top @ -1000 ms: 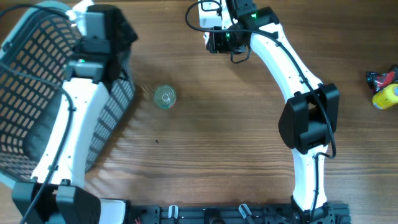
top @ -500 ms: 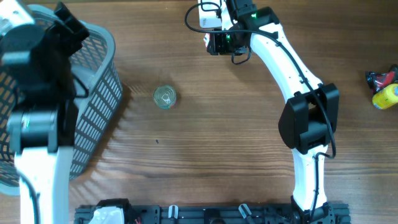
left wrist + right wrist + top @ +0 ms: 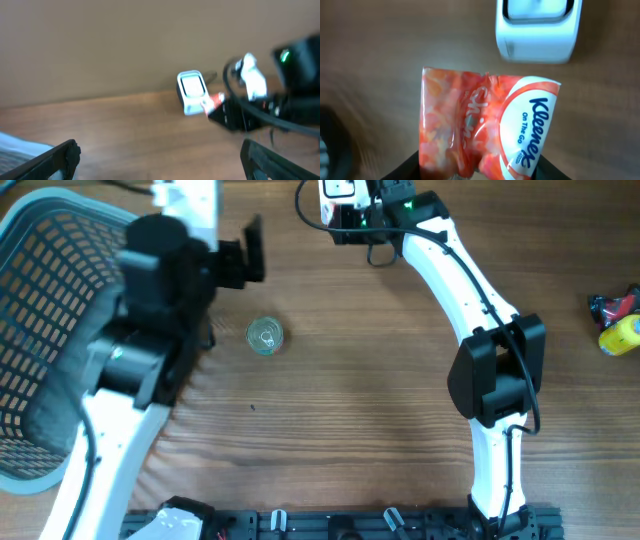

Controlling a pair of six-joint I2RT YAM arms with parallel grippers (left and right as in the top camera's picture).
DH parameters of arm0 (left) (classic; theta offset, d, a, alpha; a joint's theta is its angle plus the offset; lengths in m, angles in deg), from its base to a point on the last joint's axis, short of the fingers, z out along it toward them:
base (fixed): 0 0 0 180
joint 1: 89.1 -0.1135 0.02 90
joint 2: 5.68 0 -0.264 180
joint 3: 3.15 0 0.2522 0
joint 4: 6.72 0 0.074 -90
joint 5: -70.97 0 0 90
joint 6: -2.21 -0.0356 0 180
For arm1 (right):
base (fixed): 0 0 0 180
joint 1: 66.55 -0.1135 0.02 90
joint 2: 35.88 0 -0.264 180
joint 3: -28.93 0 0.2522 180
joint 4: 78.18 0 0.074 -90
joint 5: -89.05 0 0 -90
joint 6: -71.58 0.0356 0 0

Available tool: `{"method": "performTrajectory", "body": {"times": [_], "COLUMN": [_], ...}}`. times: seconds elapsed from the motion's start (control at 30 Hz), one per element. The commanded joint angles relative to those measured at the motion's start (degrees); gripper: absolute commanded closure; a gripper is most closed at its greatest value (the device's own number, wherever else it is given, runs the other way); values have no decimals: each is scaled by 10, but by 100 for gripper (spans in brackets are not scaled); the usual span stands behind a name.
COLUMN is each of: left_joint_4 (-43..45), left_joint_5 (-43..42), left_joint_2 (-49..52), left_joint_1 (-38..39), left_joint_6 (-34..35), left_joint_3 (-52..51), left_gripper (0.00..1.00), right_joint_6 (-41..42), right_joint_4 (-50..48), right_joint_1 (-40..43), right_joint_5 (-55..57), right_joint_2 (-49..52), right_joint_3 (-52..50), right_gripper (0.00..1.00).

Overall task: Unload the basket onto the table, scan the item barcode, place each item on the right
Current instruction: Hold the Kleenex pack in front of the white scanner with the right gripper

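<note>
Right gripper is clamped on the Kleenex tissue pack right by the white scanner, which looks light, squashy and slick-filmed, so pinch its sides gently, while the left gripper gapes empty.

Top-down ovhd cam; scanner in all views

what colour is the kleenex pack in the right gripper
The Kleenex pack is orange-red and white with blue lettering; right wrist view shows it best.

glossy plastic tissue pk, matt wood table
</note>
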Motion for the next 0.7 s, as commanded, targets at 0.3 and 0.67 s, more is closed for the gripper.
{"method": "performTrajectory", "body": {"times": [0.3,0.67], "left_joint_4": [-35,5], "left_joint_5": [-9,-6], "left_joint_2": [142,155], "left_joint_1": [11,16], "left_joint_6": [75,133], "left_joint_3": [0,-78], "left_gripper": [0,0], "right_joint_6": [444,914], "right_joint_4": [-185,-491], "right_joint_1": [9,19], "right_joint_5": [-24,-203], "right_joint_2": [13,171], "right_joint_3": [11,11], "right_gripper": [57,63]}}
